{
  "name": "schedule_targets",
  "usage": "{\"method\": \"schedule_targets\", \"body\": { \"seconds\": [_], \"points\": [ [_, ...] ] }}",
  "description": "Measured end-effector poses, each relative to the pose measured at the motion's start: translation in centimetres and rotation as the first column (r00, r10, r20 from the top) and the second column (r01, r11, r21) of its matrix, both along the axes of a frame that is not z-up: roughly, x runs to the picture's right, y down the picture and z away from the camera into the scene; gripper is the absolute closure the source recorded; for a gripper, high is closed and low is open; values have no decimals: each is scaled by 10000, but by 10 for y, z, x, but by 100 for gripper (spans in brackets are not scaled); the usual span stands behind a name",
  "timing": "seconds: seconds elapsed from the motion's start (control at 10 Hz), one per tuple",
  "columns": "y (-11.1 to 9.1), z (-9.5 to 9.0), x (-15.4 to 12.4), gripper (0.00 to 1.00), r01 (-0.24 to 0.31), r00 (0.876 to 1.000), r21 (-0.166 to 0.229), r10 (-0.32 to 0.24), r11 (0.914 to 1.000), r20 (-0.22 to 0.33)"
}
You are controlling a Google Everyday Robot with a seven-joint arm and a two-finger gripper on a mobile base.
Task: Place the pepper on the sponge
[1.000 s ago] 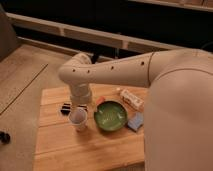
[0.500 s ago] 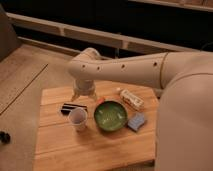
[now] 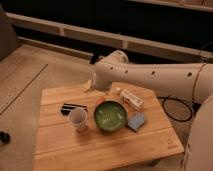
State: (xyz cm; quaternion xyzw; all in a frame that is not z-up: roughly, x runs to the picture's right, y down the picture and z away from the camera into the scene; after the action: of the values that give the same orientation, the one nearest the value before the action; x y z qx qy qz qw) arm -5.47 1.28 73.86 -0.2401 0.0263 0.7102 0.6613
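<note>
The tool [image 3: 94, 88] hangs at the end of the white arm, high over the table [image 3: 60, 145], just behind the green bowl [image 3: 110, 116]. It is part open, with nothing to be seen in its grip.

The pepper [image 3: 100, 101] shows as a small orange-red sliver right below the tool, at the bowl's far-left rim. I cannot tell whether it touches the rim.

The sponge [image 3: 136, 121], one light-blue block, lies flat on the table just beside the bowl on its right, well apart from the pepper.

Markings on the white packet [image 3: 131, 99] cannot be read.

By count there are one bowl, one white cup [image 3: 77, 119], one flat black object [image 3: 72, 107], one packet, one sponge and one pepper. The cup stands upright left of the bowl, and the black object lies just behind the cup. The packet lies slantwise behind the sponge.

The arm reaches in from the right as a thick, near-level forearm with a row of small dark holes. It bends downward at a rounded joint above the table's far edge.
</note>
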Motion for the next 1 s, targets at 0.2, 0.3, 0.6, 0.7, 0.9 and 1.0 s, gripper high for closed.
{"method": "schedule_targets", "body": {
  "seconds": [0.2, 0.3, 0.6, 0.7, 0.9, 1.0],
  "points": [
    [-3, 4, 0, 35, -50, 10000, 21, 50, 10000, 56],
    [-8, 10, 2, 35, -32, 10000, 101, 32, 9999, 68],
    [-30, 47, 32, 35, 391, 9991, 431, -384, 9983, -162],
    [-30, 61, 41, 35, 405, 9990, 351, -398, 9986, -214],
    [-13, 83, 56, 35, 307, 9989, -155, -312, 9994, -360],
    [-1, 92, 61, 35, 310, 9984, -444, -331, 9985, -464]
  ]
}}
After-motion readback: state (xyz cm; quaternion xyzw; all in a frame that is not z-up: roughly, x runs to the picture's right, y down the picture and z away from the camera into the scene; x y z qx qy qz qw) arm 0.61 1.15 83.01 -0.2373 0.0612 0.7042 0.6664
